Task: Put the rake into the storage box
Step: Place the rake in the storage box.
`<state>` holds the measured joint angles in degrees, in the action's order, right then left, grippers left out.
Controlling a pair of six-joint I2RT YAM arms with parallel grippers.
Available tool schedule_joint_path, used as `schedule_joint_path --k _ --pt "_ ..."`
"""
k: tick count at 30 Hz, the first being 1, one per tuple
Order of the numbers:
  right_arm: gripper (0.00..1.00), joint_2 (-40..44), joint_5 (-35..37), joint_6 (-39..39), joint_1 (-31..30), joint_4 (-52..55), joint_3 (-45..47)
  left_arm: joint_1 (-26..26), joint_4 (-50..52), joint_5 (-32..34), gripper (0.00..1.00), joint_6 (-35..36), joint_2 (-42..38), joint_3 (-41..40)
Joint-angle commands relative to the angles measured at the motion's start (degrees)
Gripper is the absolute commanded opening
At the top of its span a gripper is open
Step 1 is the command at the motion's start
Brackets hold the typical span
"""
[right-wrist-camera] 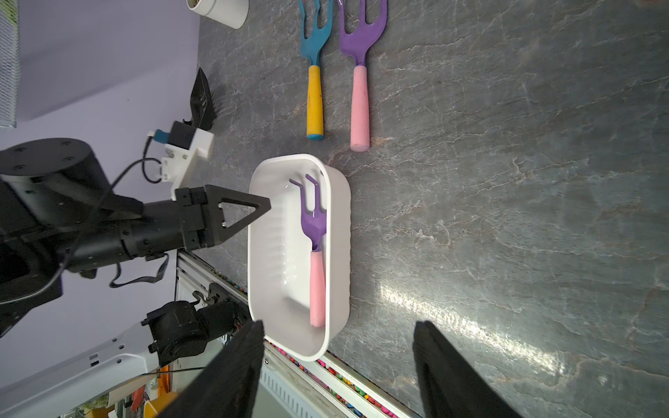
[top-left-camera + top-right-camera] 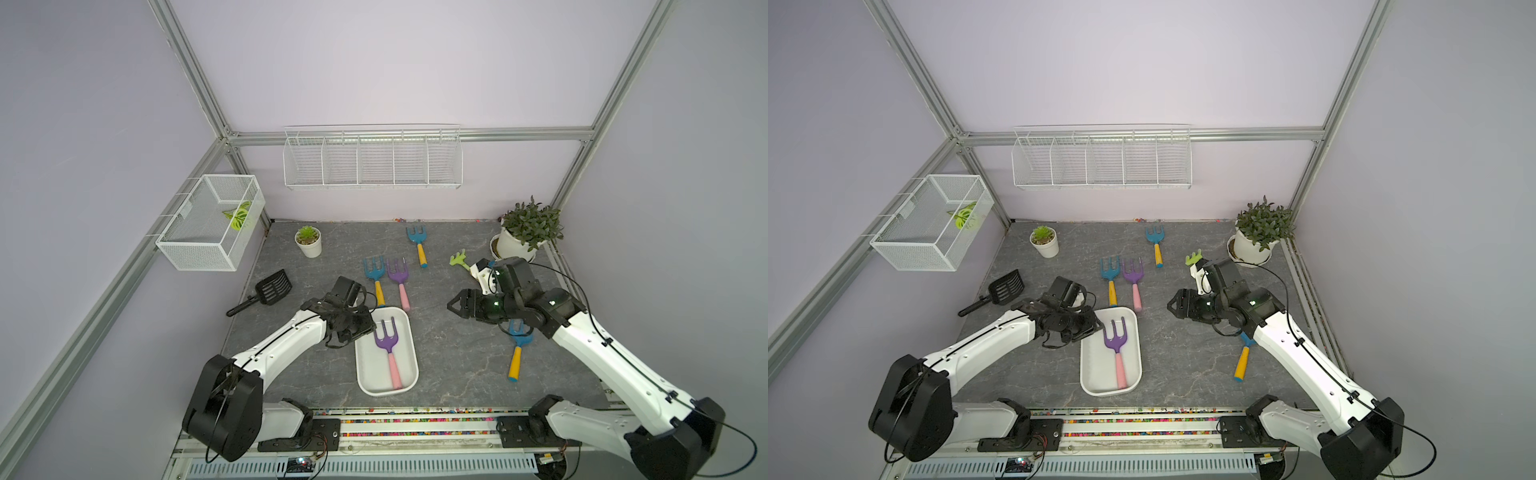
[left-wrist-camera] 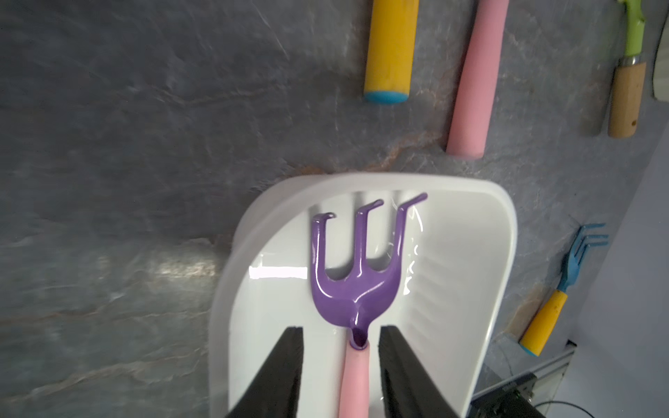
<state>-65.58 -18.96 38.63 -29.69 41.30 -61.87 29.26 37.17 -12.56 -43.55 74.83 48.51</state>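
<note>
A rake [image 2: 384, 337] [image 2: 1116, 340] with a purple head and pink handle lies inside the storage box [image 2: 371, 368] [image 2: 1096, 368], a shallow white tub near the table's front. My left gripper [image 2: 371, 328] [image 2: 1099, 326] hovers over the box's far left part. In the left wrist view it [image 3: 342, 328] is open, its fingers [image 3: 289, 362] on either side of the rake [image 3: 356, 289] handle with a gap on each side, not touching. My right gripper [image 2: 453, 307] [image 1: 339, 324] stands open and empty to the right of the storage box [image 1: 278, 253].
Beyond the box lie a blue-and-yellow rake [image 2: 376, 278] and a purple-and-pink rake [image 2: 400, 279]. Another blue rake [image 2: 417, 243] and a green one [image 2: 459, 261] lie further back, and a third blue one [image 2: 517, 353] lies under my right arm. Black scoop [image 2: 266, 291] left; potted plants [image 2: 308, 241] [image 2: 525, 232] behind.
</note>
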Motion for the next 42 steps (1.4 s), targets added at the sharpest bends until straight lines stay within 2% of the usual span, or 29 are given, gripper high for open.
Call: schedule_joint_path --k 1,5,10,18,23,30,36,42 --pt "0.71 -0.16 -0.56 -1.36 0.36 -0.65 -1.53 -0.16 9.32 7.62 0.41 1.42 -3.85 4.41" --pt "0.71 0.88 0.76 -1.79 0.34 0.16 -1.43 -0.16 11.25 10.07 0.42 1.81 -8.72 6.94" --pt "0.68 2.13 4.31 -1.7 0.42 2.66 -1.4 -0.17 4.36 10.11 0.43 0.7 -15.18 5.66" --pt "0.72 4.27 21.09 1.93 0.51 12.38 -2.72 -0.18 -5.1 6.59 0.44 -4.15 -14.54 5.39" --pt "0.73 5.9 25.99 0.27 0.5 14.38 -3.37 -0.24 -10.33 5.6 0.44 -6.4 -15.63 3.96" --pt "0.68 3.54 28.76 3.77 0.6 17.55 -3.3 -2.45 -10.63 -0.79 0.47 -6.84 -14.45 3.24" --pt "0.68 2.25 29.43 6.98 0.71 15.3 -0.63 -3.25 -8.1 -1.4 0.48 -6.03 -13.76 3.38" --pt "0.65 0.13 24.74 7.37 0.66 12.78 0.99 -4.73 -2.49 -1.96 0.49 -2.26 -8.82 6.32"
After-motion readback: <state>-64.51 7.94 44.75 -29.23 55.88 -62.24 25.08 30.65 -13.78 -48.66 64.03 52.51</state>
